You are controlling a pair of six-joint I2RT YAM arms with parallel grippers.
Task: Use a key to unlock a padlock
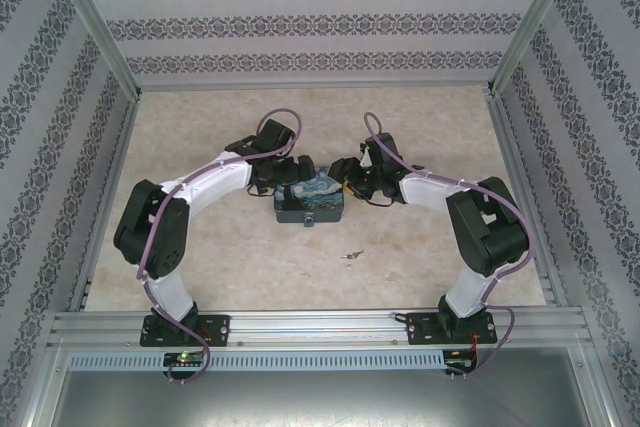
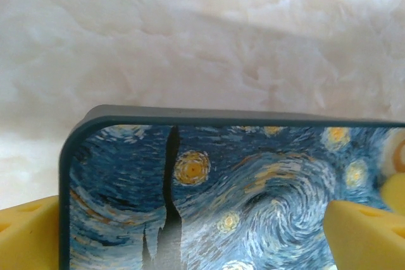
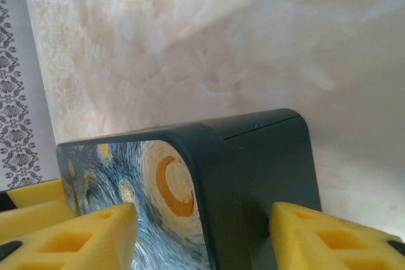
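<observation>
left end effector [image 2: 193,232] wide open over painted box, right end effector [image 3: 202,235] open w/ its corner in btwn

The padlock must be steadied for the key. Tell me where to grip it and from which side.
Take the padlock by its own small body, at the middle of the box's front, coming in from the front. It hangs at the front latch of the box with the painted lid. The box's rounded corners would probably let the pads slip.
</observation>
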